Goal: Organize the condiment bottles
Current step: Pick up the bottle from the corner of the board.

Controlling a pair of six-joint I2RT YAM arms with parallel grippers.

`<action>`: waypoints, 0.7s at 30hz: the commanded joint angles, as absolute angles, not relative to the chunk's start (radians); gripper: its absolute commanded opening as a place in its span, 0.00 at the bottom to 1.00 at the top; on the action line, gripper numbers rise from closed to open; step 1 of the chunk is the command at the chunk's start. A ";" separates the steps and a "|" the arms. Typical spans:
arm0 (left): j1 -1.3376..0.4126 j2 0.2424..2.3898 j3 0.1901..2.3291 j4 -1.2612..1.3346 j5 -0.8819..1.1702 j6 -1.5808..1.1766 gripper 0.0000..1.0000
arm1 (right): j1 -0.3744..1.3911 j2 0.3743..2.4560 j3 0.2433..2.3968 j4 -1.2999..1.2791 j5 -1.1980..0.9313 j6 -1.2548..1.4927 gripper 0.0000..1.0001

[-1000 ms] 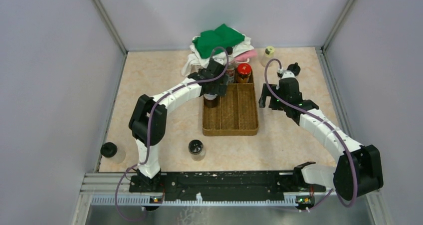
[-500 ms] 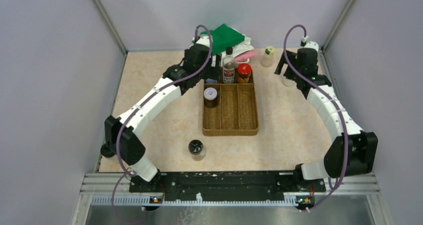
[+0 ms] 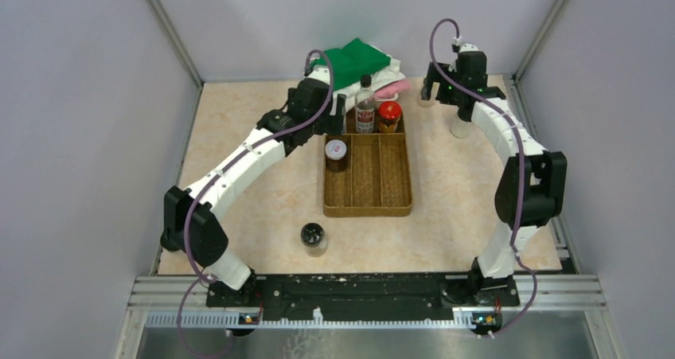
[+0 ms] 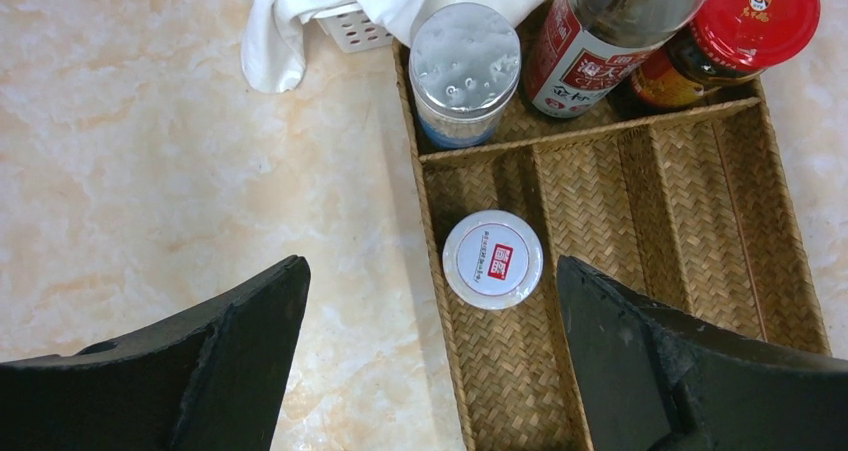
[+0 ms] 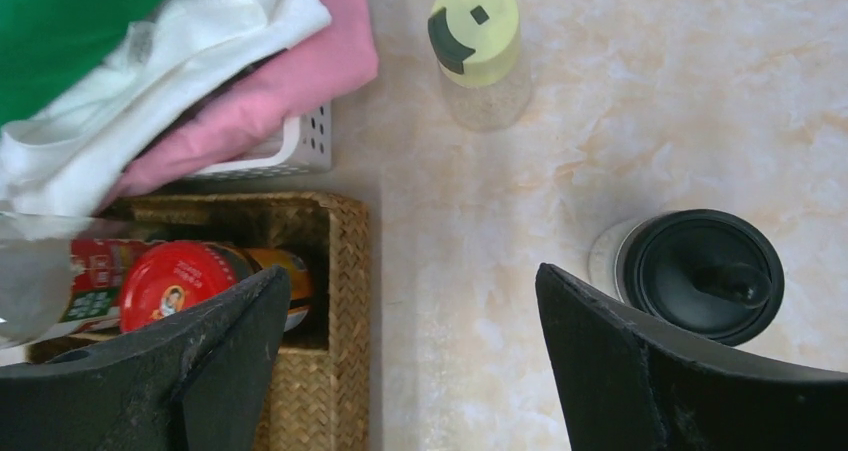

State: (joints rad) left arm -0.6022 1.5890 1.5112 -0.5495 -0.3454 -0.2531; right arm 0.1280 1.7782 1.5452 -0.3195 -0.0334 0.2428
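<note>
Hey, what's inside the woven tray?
In the tray, back section: grey-lidded jar, tall bottle, red-lidded jar. Left lane: white-lidded jar. Other lanes bare weave; floor under jars hidden.

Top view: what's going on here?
Two robot arms are moving around a brown woven divided tray. It holds a grey-lidded jar, a tall clear red-labelled bottle, a red-lidded jar and a white-lidded jar. The left end effector hangs open above it; the right end effector, open too, over the table near a yellow-capped bottle and black-lidded jar.

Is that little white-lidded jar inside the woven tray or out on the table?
Inside. The white-lidded jar stands upright, lid up, in the left long compartment of the tray.
</note>
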 commanded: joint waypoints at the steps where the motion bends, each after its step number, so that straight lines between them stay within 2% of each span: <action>1: -0.592 1.597 1.507 -0.515 -0.333 -0.225 0.99 | 0.132 1.852 1.634 -0.278 -0.012 0.182 0.92; 21: -0.581 1.576 1.484 -0.512 -0.263 -0.229 0.99 | 0.132 2.169 1.802 -0.070 0.101 0.157 0.88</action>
State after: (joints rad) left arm -0.5831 1.5993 1.4780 -0.5446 -0.2775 -0.2344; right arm 0.1280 2.1204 1.7321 -0.1497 0.0753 0.1761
